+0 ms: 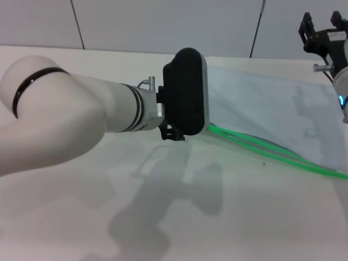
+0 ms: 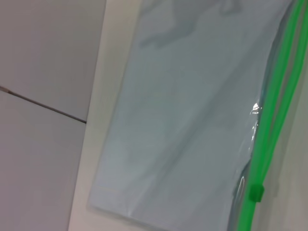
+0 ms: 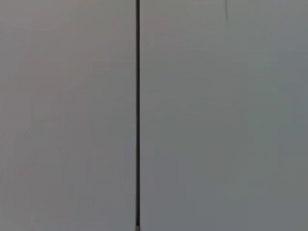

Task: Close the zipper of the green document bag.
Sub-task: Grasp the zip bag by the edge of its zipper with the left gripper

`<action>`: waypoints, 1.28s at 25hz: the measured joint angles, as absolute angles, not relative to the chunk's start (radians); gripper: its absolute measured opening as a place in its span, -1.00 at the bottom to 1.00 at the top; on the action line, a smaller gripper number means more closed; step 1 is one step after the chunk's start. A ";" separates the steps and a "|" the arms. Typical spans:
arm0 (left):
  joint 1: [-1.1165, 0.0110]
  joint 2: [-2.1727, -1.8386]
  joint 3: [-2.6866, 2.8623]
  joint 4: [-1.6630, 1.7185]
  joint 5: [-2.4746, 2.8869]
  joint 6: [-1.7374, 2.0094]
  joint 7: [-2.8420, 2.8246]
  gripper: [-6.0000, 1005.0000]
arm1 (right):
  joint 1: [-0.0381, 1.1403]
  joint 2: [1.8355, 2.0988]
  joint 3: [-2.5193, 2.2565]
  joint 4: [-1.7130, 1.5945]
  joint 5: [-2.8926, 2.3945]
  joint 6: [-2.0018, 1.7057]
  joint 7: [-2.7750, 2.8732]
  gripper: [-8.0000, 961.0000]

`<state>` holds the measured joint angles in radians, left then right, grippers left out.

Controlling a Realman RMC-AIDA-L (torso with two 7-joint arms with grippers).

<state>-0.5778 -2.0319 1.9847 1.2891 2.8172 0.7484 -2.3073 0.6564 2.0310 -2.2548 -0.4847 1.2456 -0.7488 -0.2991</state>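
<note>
Zipper [image 2: 269, 115] lies just past the left end effector [image 1: 173, 133], whose finger state I cannot tell; its tiny slider [image 2: 256, 193] is the grip point. Thin, slippery green document bag [image 1: 261, 109] lies flat on the desk [image 1: 163, 217], likely to slide. Right end effector [image 1: 321, 32] parked high.

The green document bag [image 1: 261, 109], a flat translucent grey-blue pouch, is laid at the head view's right, its zipper [image 1: 272, 149] seen parted into two green strips, with the slider [image 2: 256, 193] near one end.
</note>
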 joint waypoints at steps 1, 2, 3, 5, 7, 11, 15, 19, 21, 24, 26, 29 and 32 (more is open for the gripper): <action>-0.579 -2.032 1.988 1.280 2.817 0.739 -2.307 0.56 | 0.658 2.031 -2.255 -0.485 1.246 -0.749 -0.299 0.29; -0.579 -2.032 1.991 1.270 2.817 0.731 -2.307 0.55 | 0.658 2.031 -2.255 -0.485 1.246 -0.749 -0.299 0.29; -0.580 -2.032 1.995 1.262 2.816 0.724 -2.307 0.55 | 0.659 2.031 -2.255 -0.485 1.246 -0.749 -0.299 0.29; -0.582 -2.032 2.003 1.244 2.816 0.705 -2.308 0.55 | 0.659 2.031 -2.255 -0.485 1.246 -0.749 -0.299 0.29; -0.583 -2.032 2.011 1.224 2.816 0.680 -2.308 0.55 | 0.659 2.031 -2.255 -0.485 1.246 -0.748 -0.299 0.29; -0.593 -2.036 2.023 1.182 2.815 0.639 -2.313 0.55 | 0.660 2.031 -2.255 -0.485 1.246 -0.747 -0.299 0.29; -0.605 -2.037 2.051 1.145 2.815 0.591 -2.320 0.55 | 0.661 2.031 -2.255 -0.485 1.246 -0.747 -0.299 0.29; -0.607 -2.037 2.062 1.139 2.816 0.559 -2.321 0.55 | 0.661 2.031 -2.255 -0.485 1.246 -0.747 -0.299 0.29; -0.608 -2.037 2.063 1.137 2.817 0.546 -2.321 0.55 | 0.661 2.031 -2.255 -0.485 1.246 -0.747 -0.299 0.29; -0.609 -2.036 2.063 1.128 2.819 0.525 -2.316 0.55 | 0.661 2.031 -2.255 -0.485 1.246 -0.747 -0.299 0.29; -0.610 -2.036 2.063 1.115 2.826 0.506 -2.315 0.55 | 0.661 2.031 -2.255 -0.485 1.246 -0.747 -0.299 0.29; -0.611 -2.038 2.064 1.094 2.847 0.475 -2.315 0.55 | 0.662 2.031 -2.255 -0.485 1.246 -0.747 -0.299 0.29; -0.612 -2.039 2.065 1.075 2.855 0.438 -2.314 0.55 | 0.663 2.031 -2.255 -0.485 1.246 -0.747 -0.299 0.29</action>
<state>-0.6123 -2.0386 2.0646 1.0748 2.8553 0.4377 -2.3140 0.6627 2.0310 -2.2549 -0.4847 1.2456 -0.7471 -0.2991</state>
